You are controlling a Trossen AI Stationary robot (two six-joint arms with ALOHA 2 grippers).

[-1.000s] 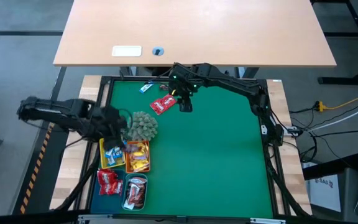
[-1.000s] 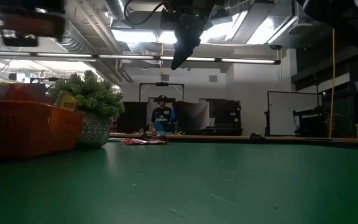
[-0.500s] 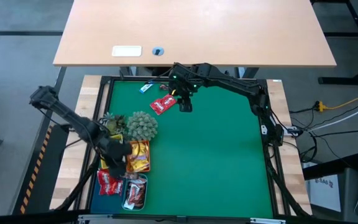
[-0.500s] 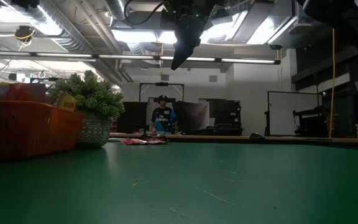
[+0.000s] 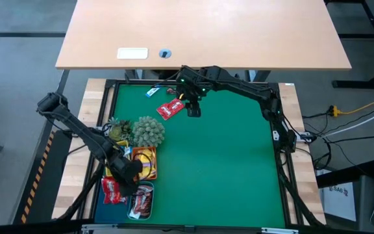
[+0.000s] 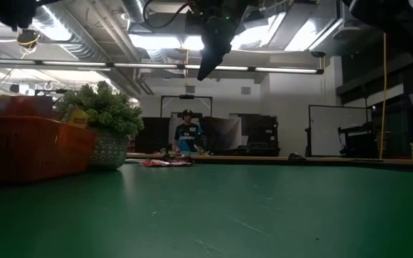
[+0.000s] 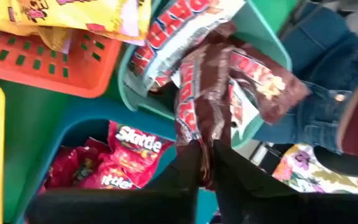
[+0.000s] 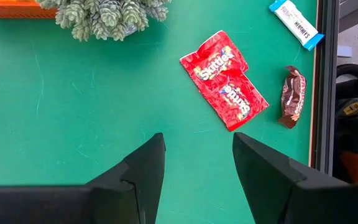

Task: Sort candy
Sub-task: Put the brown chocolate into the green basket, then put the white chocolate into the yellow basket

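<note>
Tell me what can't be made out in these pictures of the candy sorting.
- High view: the left gripper and its arm cover part of the trays, hiding candy beneath.
- Left wrist view: whether the fingers still pinch the brown bar or have just let go.
- Low view: the red packets are too far off to read; the plant blocks what lies behind it.

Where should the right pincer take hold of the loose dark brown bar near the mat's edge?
Likely from straight above, across the narrow middle of the dark brown bar. It lies flat, apart from the red packets, so its long sides are free. The right pincer hovers open over bare mat.
</note>
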